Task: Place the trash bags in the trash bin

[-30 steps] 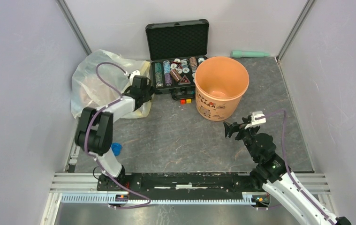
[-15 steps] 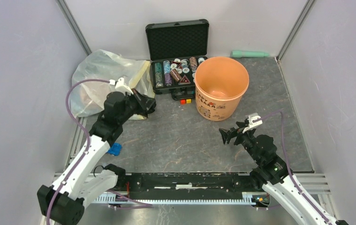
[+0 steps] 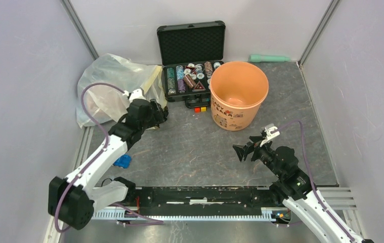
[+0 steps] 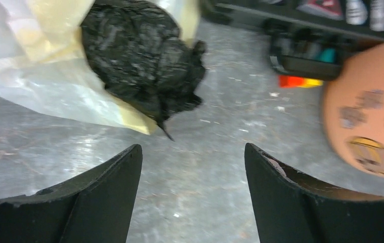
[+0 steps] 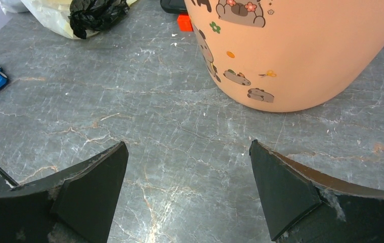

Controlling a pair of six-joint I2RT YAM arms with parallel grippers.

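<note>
Your left end effector (image 4: 192, 152): released, near the black bag (image 4: 139, 55); right end effector (image 5: 188, 147): released, facing the bin (image 5: 306, 45), its cartoon stickers (image 5: 236, 77).

Your black trash bag (image 4: 139, 55) lies crumpled in a glossy, wrinkled wad at about ten o'clock in the top view. Your peach-orange trash bin (image 3: 228, 115) stands upright at two o'clock, well apart from it.
</note>
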